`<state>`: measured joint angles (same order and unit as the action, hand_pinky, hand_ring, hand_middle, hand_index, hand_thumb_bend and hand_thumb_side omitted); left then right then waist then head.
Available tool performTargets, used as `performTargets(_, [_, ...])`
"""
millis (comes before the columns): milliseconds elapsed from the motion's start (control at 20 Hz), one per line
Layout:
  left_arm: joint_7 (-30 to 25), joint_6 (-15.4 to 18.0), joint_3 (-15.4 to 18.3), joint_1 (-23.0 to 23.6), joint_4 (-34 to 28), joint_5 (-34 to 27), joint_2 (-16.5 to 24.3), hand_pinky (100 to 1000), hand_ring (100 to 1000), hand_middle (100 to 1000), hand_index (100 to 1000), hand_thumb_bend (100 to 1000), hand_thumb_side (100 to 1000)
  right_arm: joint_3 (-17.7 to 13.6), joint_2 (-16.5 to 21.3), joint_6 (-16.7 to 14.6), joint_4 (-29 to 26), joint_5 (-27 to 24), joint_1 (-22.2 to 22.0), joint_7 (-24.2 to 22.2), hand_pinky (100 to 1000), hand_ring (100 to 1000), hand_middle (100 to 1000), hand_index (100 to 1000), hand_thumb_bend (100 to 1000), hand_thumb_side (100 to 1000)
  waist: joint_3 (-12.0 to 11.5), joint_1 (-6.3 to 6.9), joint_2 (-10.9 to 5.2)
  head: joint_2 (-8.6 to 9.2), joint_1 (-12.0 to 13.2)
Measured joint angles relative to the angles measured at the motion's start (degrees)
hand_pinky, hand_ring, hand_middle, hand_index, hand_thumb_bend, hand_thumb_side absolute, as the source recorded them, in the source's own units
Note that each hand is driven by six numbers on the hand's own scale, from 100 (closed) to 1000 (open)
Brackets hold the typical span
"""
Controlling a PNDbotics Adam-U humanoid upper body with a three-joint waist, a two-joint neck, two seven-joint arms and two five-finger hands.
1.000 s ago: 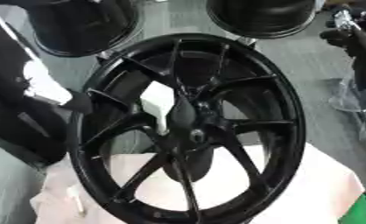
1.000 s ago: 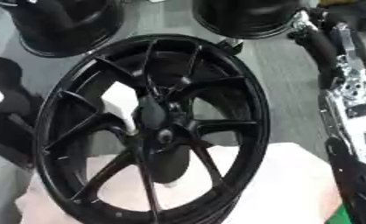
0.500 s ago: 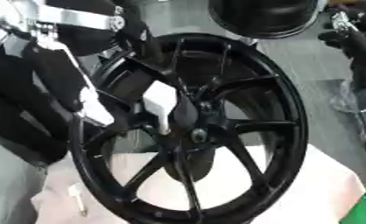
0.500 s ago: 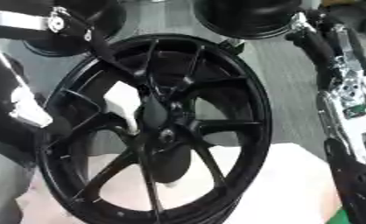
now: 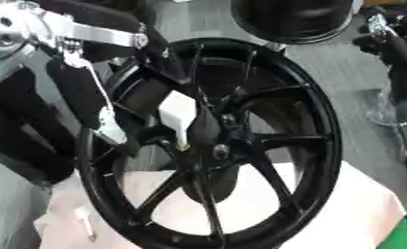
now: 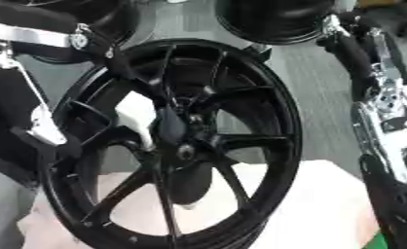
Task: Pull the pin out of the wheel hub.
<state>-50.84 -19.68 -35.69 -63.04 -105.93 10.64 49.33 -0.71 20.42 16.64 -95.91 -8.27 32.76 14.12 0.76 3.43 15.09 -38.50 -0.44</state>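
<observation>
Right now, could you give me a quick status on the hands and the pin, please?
Left hand reaching in over the wheel's left rim, fingers visible. Right hand visible at the right edge. White pin seated by the hub. Spokes crowd the approach.

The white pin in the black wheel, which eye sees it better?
The left eye view: the white blocky pin stands clear between the spokes of the black spoked wheel hub, its tip showing. In the right eye view, its tip is harder to see.

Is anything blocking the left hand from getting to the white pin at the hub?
Black spokes of the black alloy wheel cross beside the white pin at the hub. The left arm reaches in from upper left; the left hand itself can be made out.
</observation>
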Motion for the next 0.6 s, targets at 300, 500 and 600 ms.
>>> performTargets(300, [-0.4, 0.9, 1.5, 0.5, 0.4, 1.6, 0.0, 863, 834, 783, 833, 611, 190, 0.0, 0.0, 0.0, 0.0, 0.0, 0.0, 0.0, 803, 646, 606, 721, 100, 496, 0.0, -0.04, 0.00, -0.15, 0.0])
performTargets(500, [-0.2, 0.4, 3.0, 0.4, 0.9, 2.7, -0.5, 847, 819, 765, 802, 557, 223, 0.0, 0.0, 0.0, 0.0, 0.0, 0.0, 0.0, 803, 646, 606, 721, 100, 496, 0.0, -0.08, 0.00, -0.16, 0.0])
performTargets(600, [0.1, -0.1, 3.4, 0.2, 1.1, 3.1, -1.1, 845, 817, 764, 798, 553, 224, 0.0, 0.0, 0.0, 0.0, 0.0, 0.0, 0.0, 803, 646, 606, 721, 100, 496, 0.0, -0.09, 0.00, -0.16, -0.2])
